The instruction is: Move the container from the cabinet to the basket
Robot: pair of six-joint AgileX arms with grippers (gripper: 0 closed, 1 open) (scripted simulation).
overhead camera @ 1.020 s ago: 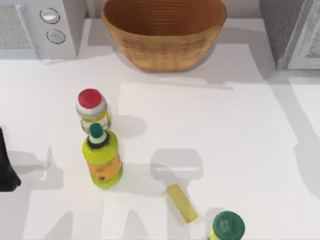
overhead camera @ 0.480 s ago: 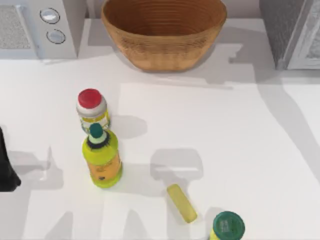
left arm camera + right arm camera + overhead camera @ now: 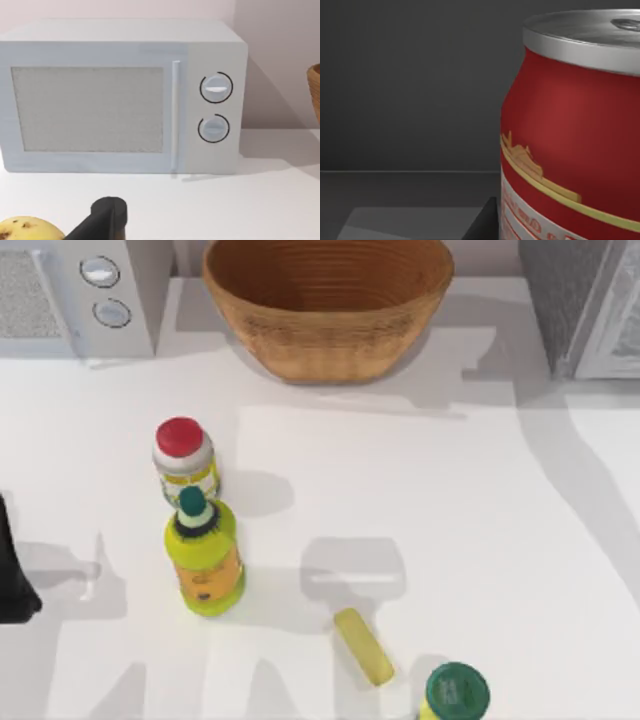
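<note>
The container, a red can with a shiny silver top and a yellow band, fills the near side of the right wrist view and stands upright inside a dark grey space. A dark part of my right gripper shows low beside the can. The grey speckled cabinet with its pale door stands at the table's back right corner. The wicker basket sits at the back centre with nothing showing inside it. My left gripper is parked at the table's left edge, and a dark part of it shows in its own wrist view.
A white microwave with two knobs stands at the back left. A red-capped jar and a green-capped yellow bottle stand left of centre. A yellow bar and a green-capped bottle lie near the front edge. A yellow fruit lies by the left gripper.
The shadow on the table beside the cabinet has shifted. The bottles, the basket and the left arm have not moved.
</note>
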